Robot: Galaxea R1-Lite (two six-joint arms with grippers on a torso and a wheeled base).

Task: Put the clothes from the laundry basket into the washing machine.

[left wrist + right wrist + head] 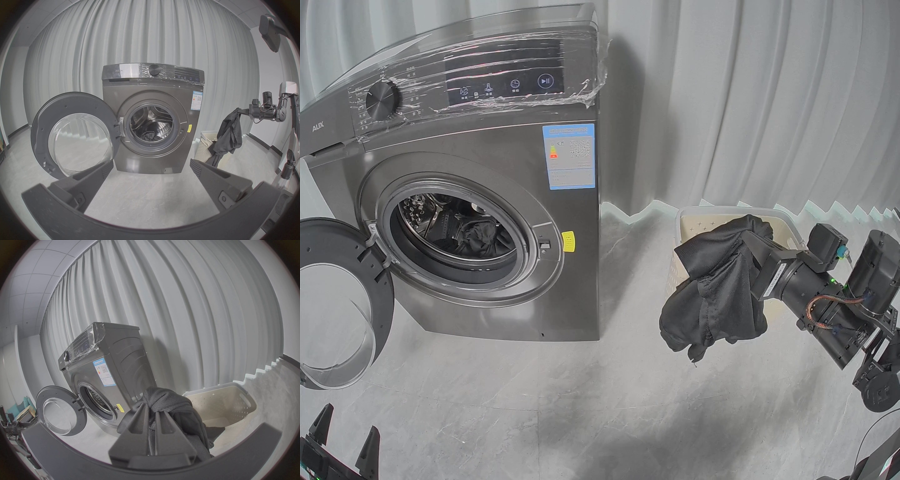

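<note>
The right gripper (755, 249), jaws clamped on the black garment (715, 294) by the basket (700, 220), should carry it high, clearing the drum (456, 234) rim; the left gripper (344, 432) jaws gape.

In the head view, the black garment (715, 294) hides the tips of the right pincer (152, 411) and much of the laundry basket (709, 215) beneath it.
</note>
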